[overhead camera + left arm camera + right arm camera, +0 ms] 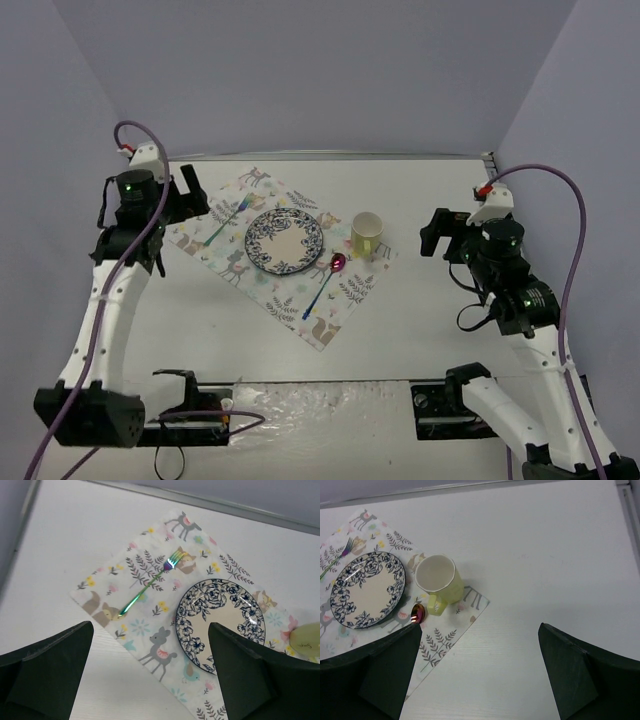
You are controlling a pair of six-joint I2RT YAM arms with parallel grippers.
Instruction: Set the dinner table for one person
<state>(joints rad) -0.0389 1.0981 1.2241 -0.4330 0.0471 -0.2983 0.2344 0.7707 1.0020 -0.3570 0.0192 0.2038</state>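
On the white dinner table [420, 330] lies an oblong printed cloth [262, 188], set cornerwise. A blue-patterned plate [284, 242] sits at its middle. An iridescent fork [225, 225] lies left of the plate, and a spoon [328, 278] with a pink bowl lies right of it. A yellow mug [366, 235] stands upright at the cloth's right corner. My left gripper [185, 195] hovers open above the cloth's left edge [145, 625], holding nothing. My right gripper [440, 232] is open and empty over bare table right of the mug [437, 580].
A metal edge strip [330, 155] runs along the table's far side, with grey walls behind and to both sides. Both arm bases and their cables sit at the near edge [320, 410].
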